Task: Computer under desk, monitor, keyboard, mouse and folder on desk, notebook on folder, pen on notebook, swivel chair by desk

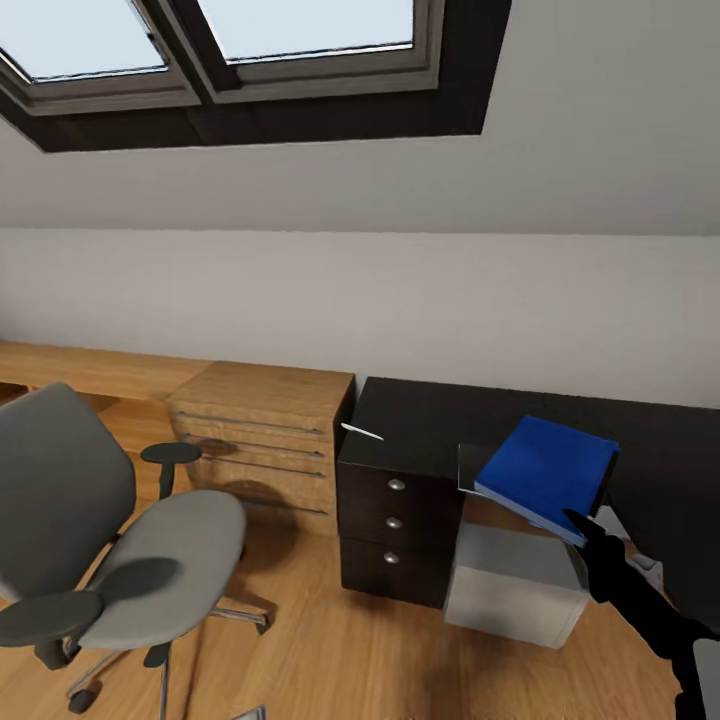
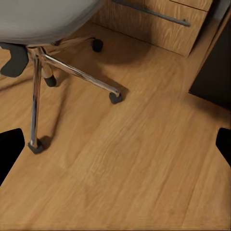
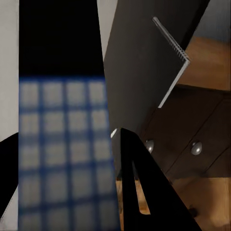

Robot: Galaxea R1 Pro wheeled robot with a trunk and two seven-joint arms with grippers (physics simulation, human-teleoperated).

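- chair (image 1: 110, 530) sits far left in the head view: grey padded seat and back, dark flat armrests, shiny chrome legs. Left wrist view gets those chrome spokes and dark casters (image 2: 115, 97) up close on the floor.
- left gripper (image 2: 115, 144): just two black fingertips at the edges of its wrist view, spread wide, nothing between them, pointing down at bare floor beside the chair base.
- floor (image 2: 144, 163) is warm oak planks with visible grain.
- oak dresser (image 1: 262, 430) with thin bar handles stands between chair and desk, with a gap between it and the desk's drawer unit.
- desk (image 1: 430, 420): matte black top, dark drawers with round silver knobs (image 1: 396, 485).
- thin white pen (image 1: 362, 432) lies on the desk's left front corner.
- notebook (image 3: 144, 72): in the right wrist view, a dark flat slab with a pale edge, tilted beside the folder; can't tell what it's resting on.
- computer (image 1: 515, 585), a pale grey box, sits on the floor under the desk, right of the drawers.
- folder (image 1: 548, 475): bright blue, flat, rectangular, white edge, held tilted in the air over the desk's front edge.
- right gripper (image 1: 592, 535): black arm reaching up from the lower right, fingers pinched onto the folder's near corner.
- room: sloped pale wall, dark-framed skylights (image 1: 230, 60) overhead.
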